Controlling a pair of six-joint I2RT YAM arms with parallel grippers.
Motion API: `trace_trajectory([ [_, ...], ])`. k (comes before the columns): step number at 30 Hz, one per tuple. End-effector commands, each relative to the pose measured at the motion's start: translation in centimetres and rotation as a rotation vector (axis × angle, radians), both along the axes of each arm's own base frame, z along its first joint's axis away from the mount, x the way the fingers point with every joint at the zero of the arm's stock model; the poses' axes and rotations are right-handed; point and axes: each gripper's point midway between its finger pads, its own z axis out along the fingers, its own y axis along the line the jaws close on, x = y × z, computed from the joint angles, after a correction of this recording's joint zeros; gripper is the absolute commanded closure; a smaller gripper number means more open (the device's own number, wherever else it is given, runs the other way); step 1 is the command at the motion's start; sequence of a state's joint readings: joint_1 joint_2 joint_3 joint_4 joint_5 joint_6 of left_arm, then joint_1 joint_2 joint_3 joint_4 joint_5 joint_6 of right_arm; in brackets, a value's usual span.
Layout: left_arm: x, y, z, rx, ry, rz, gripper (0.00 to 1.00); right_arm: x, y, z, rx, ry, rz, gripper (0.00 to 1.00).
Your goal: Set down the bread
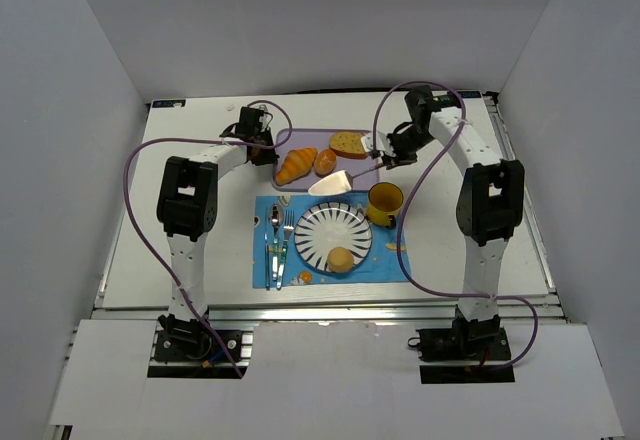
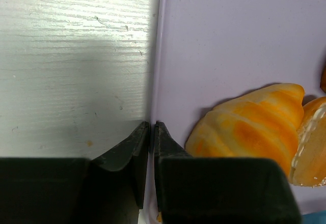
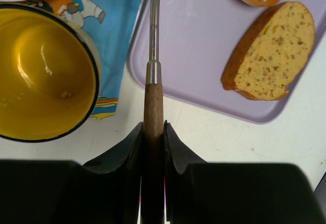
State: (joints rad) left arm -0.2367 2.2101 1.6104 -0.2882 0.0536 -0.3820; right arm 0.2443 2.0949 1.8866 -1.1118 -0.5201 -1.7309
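Bread [image 1: 341, 259] set on the striped plate [image 1: 312, 222]; both end effectors closed at the tray [image 1: 315, 138].

On the surface [image 1: 225, 260], the lavender tray is loaded with a croissant [image 2: 249, 127], an orange-brown roll [image 1: 325, 160] and a toast slice [image 3: 272, 51]. The plate is placed on the blue placemat [image 1: 385, 260], with the bun at its near rim; a yellow mug [image 1: 385, 203] is placed just beside it. The left end effector [image 2: 152, 127] is pinched on the tray's left rim. The right end effector [image 3: 153, 128] is clamped on the spatula [image 3: 153, 107] handle.
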Motion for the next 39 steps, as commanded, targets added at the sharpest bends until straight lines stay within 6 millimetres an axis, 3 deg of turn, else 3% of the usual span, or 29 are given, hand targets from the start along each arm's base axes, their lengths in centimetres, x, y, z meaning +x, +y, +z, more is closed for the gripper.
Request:
trace_trajectory([
  [1, -0.8, 0.6, -1.7, 0.017, 0.053, 0.006, 0.8, 0.9, 1.1, 2.8, 0.083, -0.045, -0.051, 1.0],
  [12, -0.7, 0.8, -0.8, 0.02, 0.03, 0.011, 0.8, 2.2, -0.4, 4.1, 0.158, -0.019, -0.208, 1.0],
  [19, -0.1, 0.8, 1.0, 0.016, -0.007, 0.019, 0.8, 3.4, -3.7, 5.6, 0.245, 0.052, -0.479, 1.0],
  [23, 0.1, 1.1, 2.1, 0.022, -0.036, 0.035, 0.77, 3.1, -6.4, 5.3, 0.306, 0.159, -0.746, 1.0],
  [25, 0.4, 1.2, 3.0, 0.013, -0.062, 0.039, 0.73, 1.7, -8.0, 4.5, 0.335, 0.229, -0.896, 1.0],
  [27, 0.7, 1.1, 3.7, 0.003, -0.084, 0.044, 0.68, 1.5, -9.5, 5.6, 0.379, 0.185, -0.979, 1.0],
  [28, 0.8, 1.0, 4.1, 0.0, -0.089, 0.046, 0.66, 0.4, -9.7, 3.9, 0.365, 0.219, -1.005, 1.0],
  [30, 1.0, 0.9, 4.2, -0.004, -0.091, 0.047, 0.62, 0.0, -10.4, 4.5, 0.381, 0.181, -1.037, 1.0],
  [31, 1.1, 0.9, 4.3, -0.007, -0.094, 0.047, 0.61, -0.7, -10.5, 3.8, 0.375, 0.205, -1.054, 1.0],
  [35, 0.9, 0.8, 4.6, -0.018, -0.095, 0.051, 0.54, -0.9, -11.7, 3.8, 0.396, 0.236, -1.147, 1.0],
  [39, 1.2, 1.4, 6.5, -0.014, -0.147, 0.088, 0.5, -0.6, -14.0, 3.4, 0.42, 0.263, -1.306, 1.0],
])
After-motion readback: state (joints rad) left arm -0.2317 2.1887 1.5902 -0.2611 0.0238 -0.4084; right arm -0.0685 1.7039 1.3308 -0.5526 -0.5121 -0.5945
